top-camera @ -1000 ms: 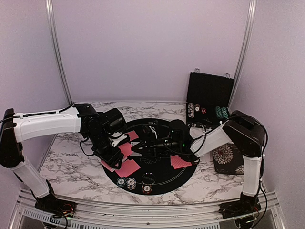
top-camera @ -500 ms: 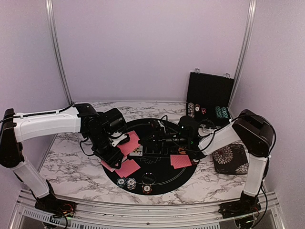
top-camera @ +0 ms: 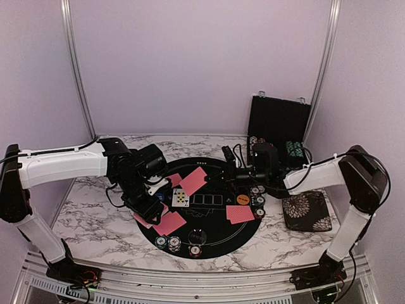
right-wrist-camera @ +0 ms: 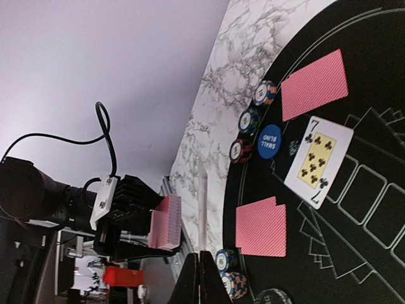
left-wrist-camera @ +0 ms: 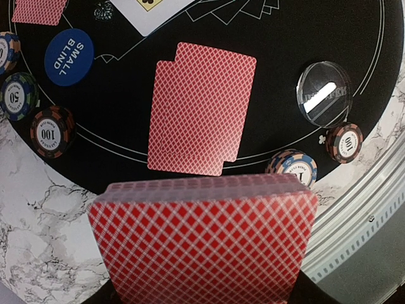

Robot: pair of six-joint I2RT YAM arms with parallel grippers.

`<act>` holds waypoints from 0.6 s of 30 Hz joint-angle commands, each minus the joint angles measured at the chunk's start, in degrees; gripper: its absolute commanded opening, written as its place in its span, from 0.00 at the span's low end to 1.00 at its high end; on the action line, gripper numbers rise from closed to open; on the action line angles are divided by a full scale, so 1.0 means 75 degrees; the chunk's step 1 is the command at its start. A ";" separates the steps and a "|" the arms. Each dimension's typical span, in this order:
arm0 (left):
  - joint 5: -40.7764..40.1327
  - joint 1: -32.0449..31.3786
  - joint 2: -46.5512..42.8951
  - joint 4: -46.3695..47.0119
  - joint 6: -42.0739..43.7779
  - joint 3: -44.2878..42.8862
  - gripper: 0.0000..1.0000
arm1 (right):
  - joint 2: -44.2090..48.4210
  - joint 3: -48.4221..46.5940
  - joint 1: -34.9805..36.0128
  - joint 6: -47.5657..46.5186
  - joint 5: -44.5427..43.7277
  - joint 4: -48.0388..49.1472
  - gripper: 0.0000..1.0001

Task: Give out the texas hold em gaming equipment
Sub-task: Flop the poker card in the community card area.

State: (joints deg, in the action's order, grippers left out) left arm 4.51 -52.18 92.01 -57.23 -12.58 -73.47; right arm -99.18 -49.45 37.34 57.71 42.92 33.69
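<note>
Right wrist view: right tool point(right-wrist-camera: 199, 277), bottom centre, pinching one edge-on card point(right-wrist-camera: 201, 202); left tool point(right-wrist-camera: 126, 235), lower left, clamping deck point(right-wrist-camera: 166, 231). Possible failure: card slipping from so thin a pinch.

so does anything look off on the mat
The seven of clubs lies face up on the black mat, while the other dealt cards show their red backs.
</note>
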 commanded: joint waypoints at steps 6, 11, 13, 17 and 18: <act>-0.0027 -0.0004 -0.0242 -0.0106 -0.0019 0.0086 0.51 | 0.0947 -0.1131 0.0067 -0.5775 -0.3789 -0.3676 0.00; -0.0028 -0.0003 -0.0232 -0.0105 -0.0013 0.0102 0.51 | 0.0772 -0.1415 0.0783 -0.7732 -0.5903 -0.3650 0.00; -0.0027 -0.0003 -0.0238 -0.0104 -0.0013 0.0095 0.51 | 0.0511 -0.1566 0.1173 -0.8633 -0.6659 -0.3548 0.00; -0.0051 -0.0004 -0.0296 -0.0112 -0.0022 0.0112 0.51 | -0.0005 -0.1551 0.1671 -0.9698 -0.7455 -0.2872 0.00; -0.0061 -0.0003 -0.0321 -0.0109 -0.0029 0.0123 0.51 | -0.0086 -0.1497 0.1734 -0.9905 -0.7519 -0.2686 0.00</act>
State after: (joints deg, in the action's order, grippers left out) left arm 4.43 -52.18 91.85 -57.25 -12.62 -72.99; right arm -96.95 -59.92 47.81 -3.73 -3.66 9.67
